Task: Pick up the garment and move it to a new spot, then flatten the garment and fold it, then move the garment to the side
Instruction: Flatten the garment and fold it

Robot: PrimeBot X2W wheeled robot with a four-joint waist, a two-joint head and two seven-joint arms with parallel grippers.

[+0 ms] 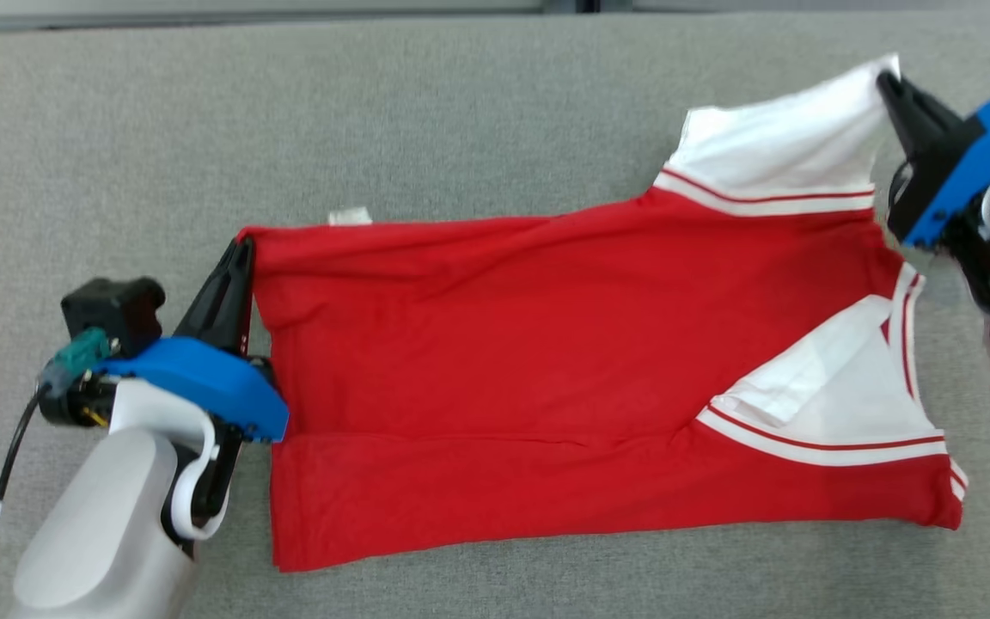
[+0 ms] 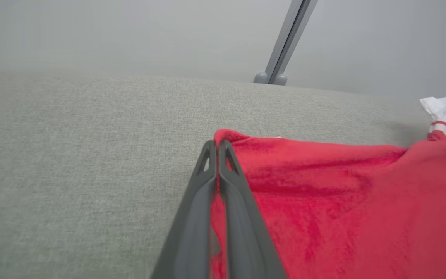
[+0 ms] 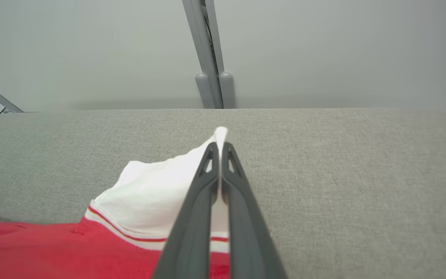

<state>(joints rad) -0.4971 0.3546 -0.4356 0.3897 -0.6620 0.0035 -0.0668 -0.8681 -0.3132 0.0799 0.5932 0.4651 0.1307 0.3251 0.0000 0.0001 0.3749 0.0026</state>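
Head view: the red garment (image 1: 546,370) lies on the grey bench (image 1: 461,112), its long axis running left to right between the two arms. The left gripper (image 1: 243,251) has its jaws clenched on the far hem corner. The right gripper (image 1: 888,82) has its jaws clenched on the tip of the white sleeve (image 1: 779,137). Each arm grasps its nearer end, so the far edge can probably be drawn toward the robot for a fold.
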